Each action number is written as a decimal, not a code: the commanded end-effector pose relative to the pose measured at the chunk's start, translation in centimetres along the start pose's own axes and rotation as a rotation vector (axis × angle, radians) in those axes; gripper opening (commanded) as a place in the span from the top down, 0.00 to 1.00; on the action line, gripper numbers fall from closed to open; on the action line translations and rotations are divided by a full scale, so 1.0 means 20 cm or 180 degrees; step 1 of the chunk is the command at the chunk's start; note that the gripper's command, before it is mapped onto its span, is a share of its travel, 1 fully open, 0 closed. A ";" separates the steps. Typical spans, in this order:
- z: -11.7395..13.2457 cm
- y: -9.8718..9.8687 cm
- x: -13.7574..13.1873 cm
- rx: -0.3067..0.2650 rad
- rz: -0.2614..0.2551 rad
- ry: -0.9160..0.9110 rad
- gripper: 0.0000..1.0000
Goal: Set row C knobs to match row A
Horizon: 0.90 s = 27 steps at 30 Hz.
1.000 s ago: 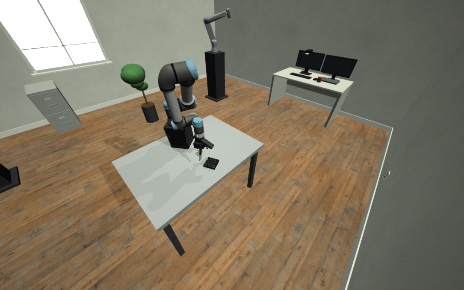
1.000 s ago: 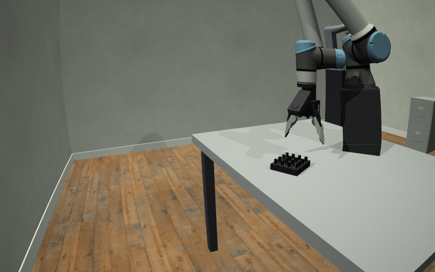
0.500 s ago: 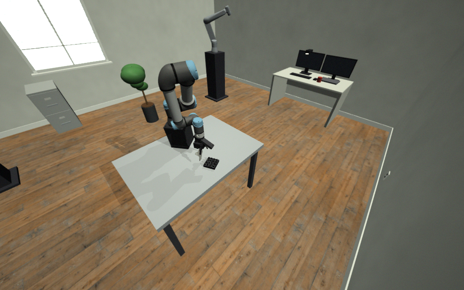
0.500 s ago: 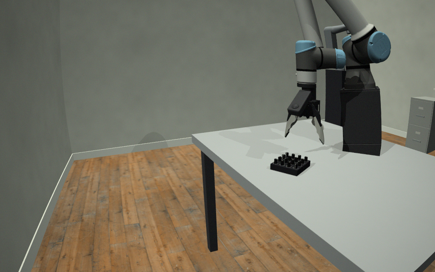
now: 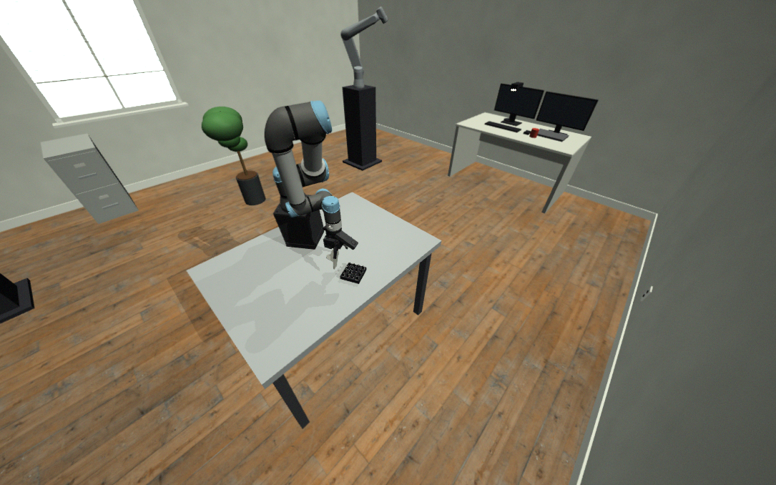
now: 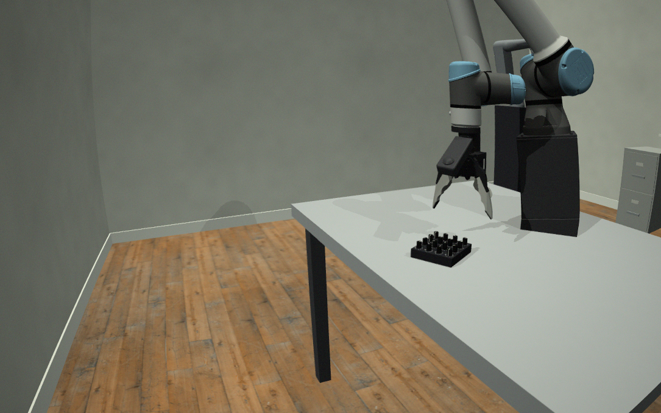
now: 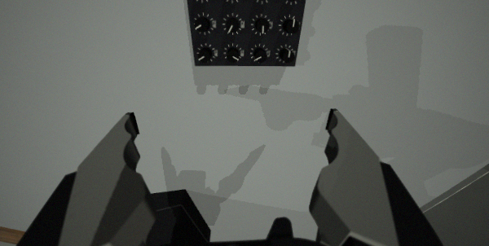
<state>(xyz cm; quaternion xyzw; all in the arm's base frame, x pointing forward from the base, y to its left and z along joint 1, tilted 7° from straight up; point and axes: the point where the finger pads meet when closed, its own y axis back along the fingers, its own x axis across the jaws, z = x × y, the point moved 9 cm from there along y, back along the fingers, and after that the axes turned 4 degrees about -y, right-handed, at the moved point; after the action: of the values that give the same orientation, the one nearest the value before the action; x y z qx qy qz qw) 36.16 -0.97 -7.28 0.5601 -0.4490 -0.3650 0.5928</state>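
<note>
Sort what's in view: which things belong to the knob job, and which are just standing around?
Job:
- knob box on the table
- gripper, fingers open and empty, above the table short of the box

Bystanders:
- potted plant
- filing cabinet
- desk with monitors
- second arm on a pedestal

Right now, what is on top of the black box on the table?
The knob box carries rows of black knobs with pale pointers. Three rows show in the wrist view; its far edge is cut off.

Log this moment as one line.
gripper: open, empty | above table, short of knob box | knobs: untouched
</note>
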 end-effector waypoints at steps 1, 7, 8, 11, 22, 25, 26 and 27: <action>-0.01 0.00 0.00 0.0003 0.0002 -0.0097 0.00; -0.04 0.01 0.02 0.0003 0.0002 -0.0473 0.00; -0.05 0.01 0.03 0.0003 0.0001 -0.0563 0.00; -0.08 0.02 0.04 0.0003 0.0001 -0.0858 0.00; -0.15 0.04 0.07 0.0004 0.0001 -0.1646 0.00; -0.17 0.04 0.08 0.0004 0.0000 -0.1878 0.00; -0.17 0.05 0.08 0.0004 0.0000 -0.1956 0.00; -0.18 0.05 0.08 0.0004 0.0000 -0.2033 0.00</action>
<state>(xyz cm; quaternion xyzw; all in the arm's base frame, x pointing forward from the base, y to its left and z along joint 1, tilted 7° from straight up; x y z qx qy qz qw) 39.19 -1.23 -6.34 0.4553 -0.5837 -0.4931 0.4570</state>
